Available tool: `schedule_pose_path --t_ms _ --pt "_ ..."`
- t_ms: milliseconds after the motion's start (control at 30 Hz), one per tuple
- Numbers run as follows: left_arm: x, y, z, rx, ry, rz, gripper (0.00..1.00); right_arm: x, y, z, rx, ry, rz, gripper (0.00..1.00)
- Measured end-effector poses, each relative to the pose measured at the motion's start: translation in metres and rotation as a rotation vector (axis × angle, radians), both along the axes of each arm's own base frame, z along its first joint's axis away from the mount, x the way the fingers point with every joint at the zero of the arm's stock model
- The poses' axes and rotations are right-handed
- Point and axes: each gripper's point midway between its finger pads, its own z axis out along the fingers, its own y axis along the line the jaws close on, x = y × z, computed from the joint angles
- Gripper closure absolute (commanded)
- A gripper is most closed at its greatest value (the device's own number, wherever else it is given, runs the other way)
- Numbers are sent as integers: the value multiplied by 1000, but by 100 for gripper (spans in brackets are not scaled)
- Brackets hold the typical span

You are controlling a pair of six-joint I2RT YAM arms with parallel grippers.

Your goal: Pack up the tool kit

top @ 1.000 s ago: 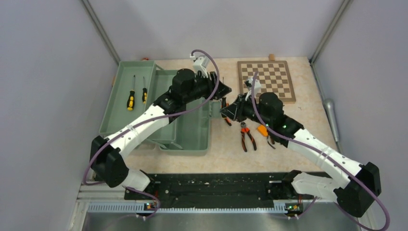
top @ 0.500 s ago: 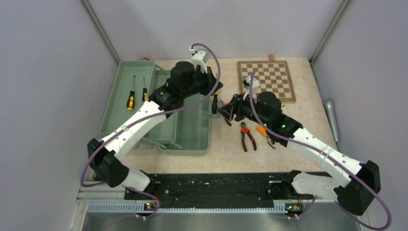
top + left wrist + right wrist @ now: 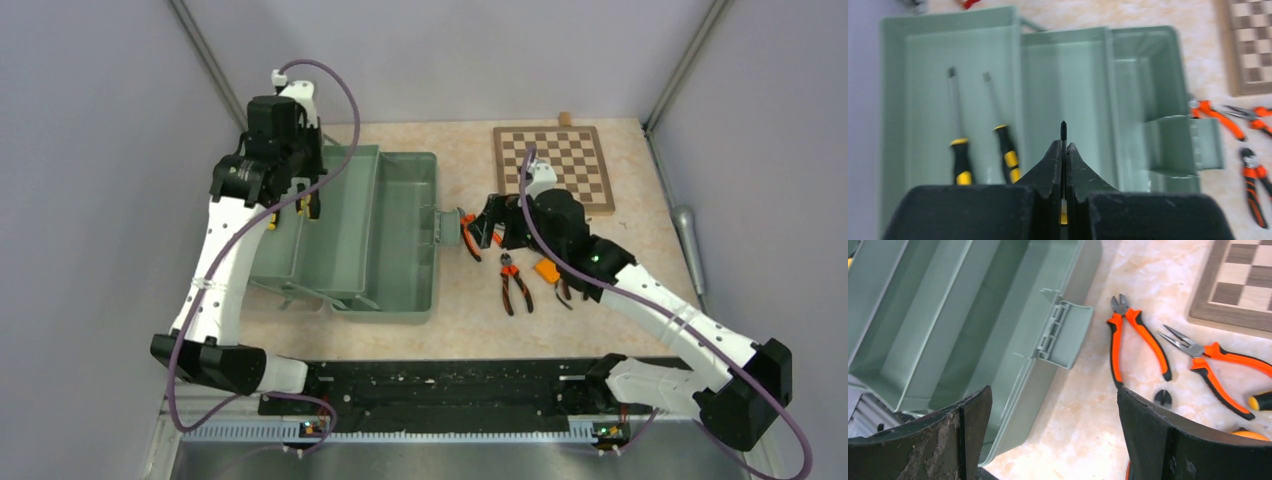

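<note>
left fingers [image 3: 1057, 157] clenched on a screwdriver [image 3: 1063, 129]; the thin shaft pokes out past the tips, and a sliver of yellow handle shows behind them. they hang above the left part of the toolbox [image 3: 400, 235], near the left edge of the worktop [image 3: 470, 330].

toolbox lies open on the left half of the worktop, three green sections side by side. two more screwdrivers [image 3: 960, 160] lie in the leftmost section, side by side and apart, handles toward the near edge.

right fingers [image 3: 970, 425] released and spread wide, nothing between them. they hang well above the worktop, just beside the toolbox's right wall at its latch flap [image 3: 1068, 335].

on the bare worktop right of the toolbox lie cutting pliers [image 3: 1138, 337] and long-nose pliers [image 3: 1220, 362], near each other, not touching. third pliers [image 3: 515, 285] lie closer to the near edge. tape measure [image 3: 545, 270] sits just right of them, against the right arm.

chessboard [image 3: 553, 165] is at the far edge, toward the far right corner, apart from the toolbox.
</note>
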Motion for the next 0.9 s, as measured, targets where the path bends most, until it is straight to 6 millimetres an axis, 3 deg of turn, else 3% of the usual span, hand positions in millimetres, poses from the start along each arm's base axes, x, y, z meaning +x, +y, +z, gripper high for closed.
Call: schedule_pose_path --t_ms 267,400,500,633,900 --pt "-7 100 -14 154 98 285 100 11 -29 -13 -53 44 -101 6" --pt "4 129 -36 174 170 365 100 14 -42 -18 -70 66 -140 6" --pt "14 137 -58 174 230 377 97 18 -51 -22 -80 78 -172 6" --pt "26 133 -81 161 286 351 87 22 -63 -25 -92 88 -211 6" --pt "32 130 -85 145 288 338 40 25 -84 -46 -130 128 -275 6"
